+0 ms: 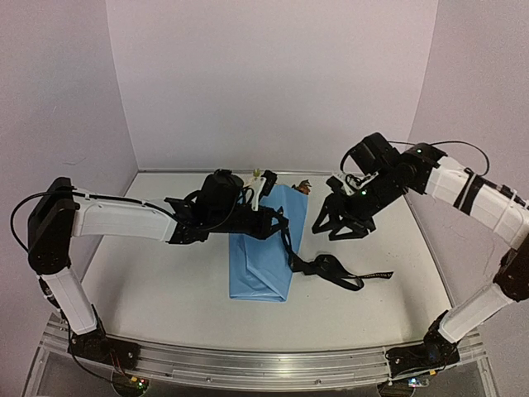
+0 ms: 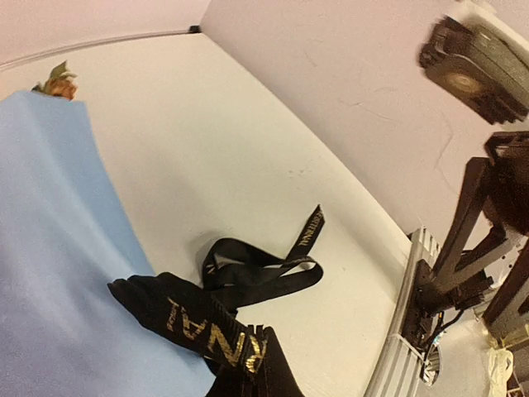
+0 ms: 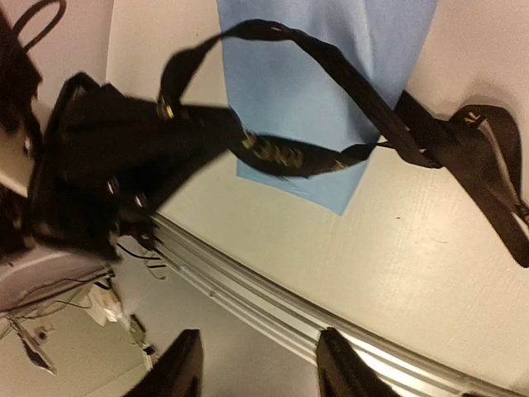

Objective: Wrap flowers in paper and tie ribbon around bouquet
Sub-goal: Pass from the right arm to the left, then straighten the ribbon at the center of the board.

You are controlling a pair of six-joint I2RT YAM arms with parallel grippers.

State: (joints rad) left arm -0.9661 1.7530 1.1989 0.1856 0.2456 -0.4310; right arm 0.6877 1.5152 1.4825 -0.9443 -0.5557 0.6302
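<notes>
Grips the ribbon (image 1: 331, 269) with the left gripper (image 1: 271, 222), jaws shut tight on one black stretch of it, above the far right part of the paper (image 1: 260, 265). Lets the rest of the ribbon drop across the paper's right edge onto the table (image 1: 157, 281), looped there just beside the paper, one end trailing off to the right. Shows gold lettering along that ribbon in the left wrist view. Holds the right gripper (image 1: 340, 230) in the air to the right of the paper, near its far end, jaws parted and holding nothing, fingers (image 3: 183, 368) well apart. Has the paper lying flat mid-table, light blue, folded into a long packet. Shows only the tips of the flowers (image 1: 302, 187) at the packet's far end, the rest hidden inside
</notes>
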